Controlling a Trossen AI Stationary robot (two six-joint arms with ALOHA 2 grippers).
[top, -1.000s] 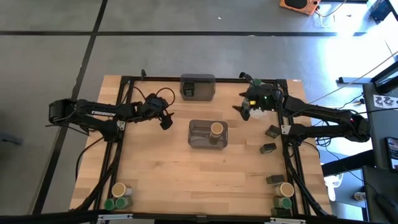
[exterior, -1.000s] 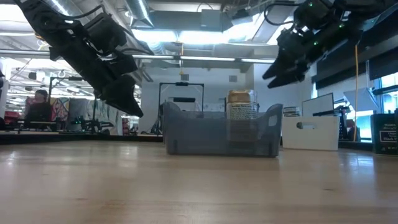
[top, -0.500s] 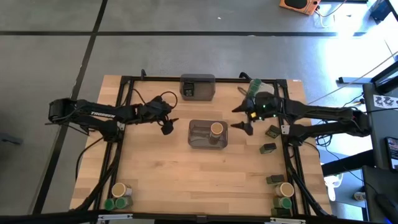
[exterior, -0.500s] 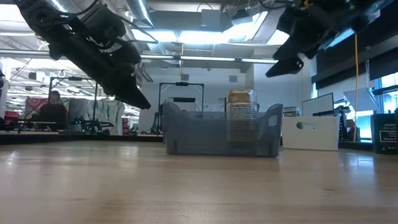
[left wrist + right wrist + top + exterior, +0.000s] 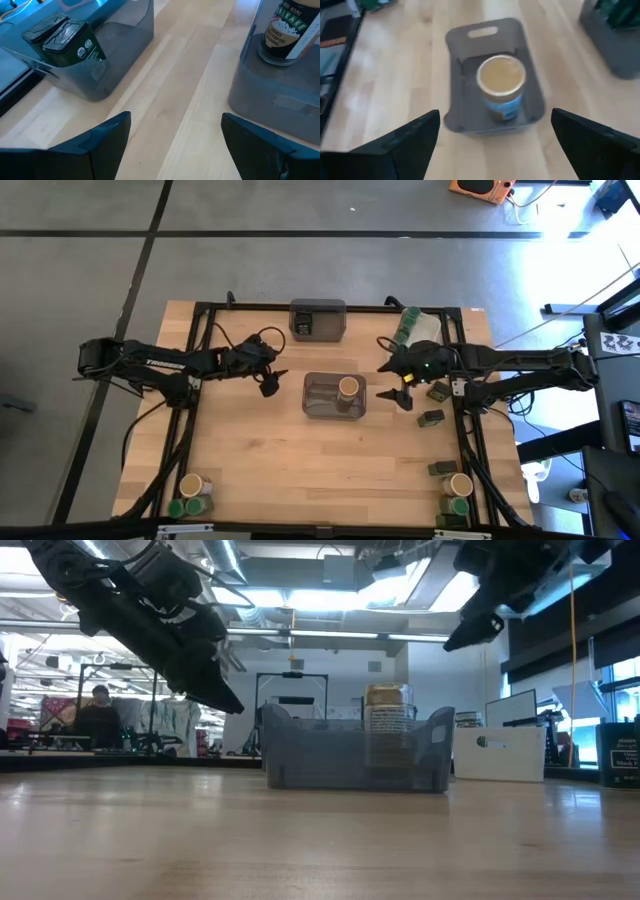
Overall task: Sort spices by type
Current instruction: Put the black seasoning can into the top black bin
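High view shows us a tan-lidded jar (image 5: pixel 348 387) standing in the grey bin (image 5: pixel 322 408) at tabletop (image 5: pixel 270 460) centre. Our left hand (image 5: pixel 272 380) at its 9 o'clock and right hand (image 5: pixel 396 381) at 3 o'clock hover, fingers apart, bare wood around.

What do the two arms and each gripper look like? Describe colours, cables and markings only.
Both arms are dark, jointed links. The left arm carries white lettering along one link and a looped black cable near the left gripper. The right gripper has two dark, wedge-shaped fingers; small green lights glow at its wrist.
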